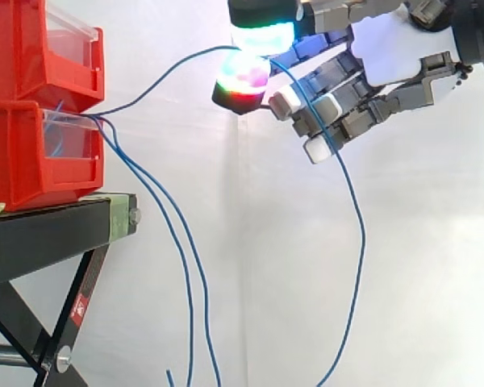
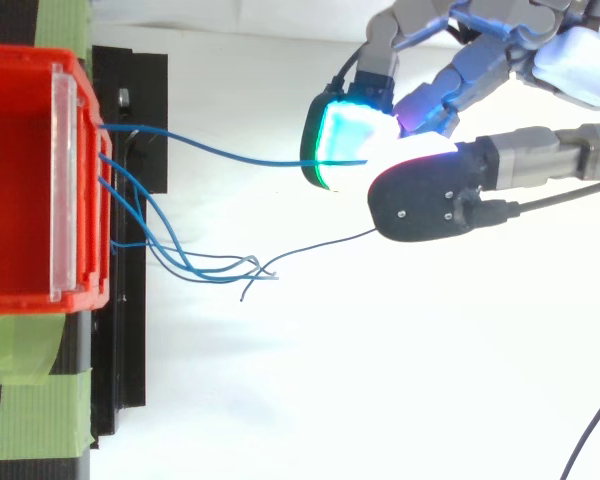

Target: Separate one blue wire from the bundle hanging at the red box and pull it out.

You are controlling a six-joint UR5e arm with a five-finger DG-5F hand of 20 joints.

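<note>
Side view, left to right: two red bins (image 1: 28, 161) are stacked on a black stand (image 1: 48, 234) before a white curtain. From the front of the lower bin a bundle of blue wires (image 1: 181, 242) hangs down past the stand. One blue wire (image 1: 362, 242) parts from the bundle, rises to the right and runs into the hand (image 1: 387, 56) (which enters from the upper right). Two glowing fingertips (image 1: 262, 36), one green and cyan above, one red and green below, pinch this wire between them. The other fingers are loosely spread beside them. Past the pinch, the wire drapes over the fingers and hangs down in a long curve. In the top view, the pinched wire stretches nearly straight from the bin's front to the pads, well apart from the other wires.
</note>
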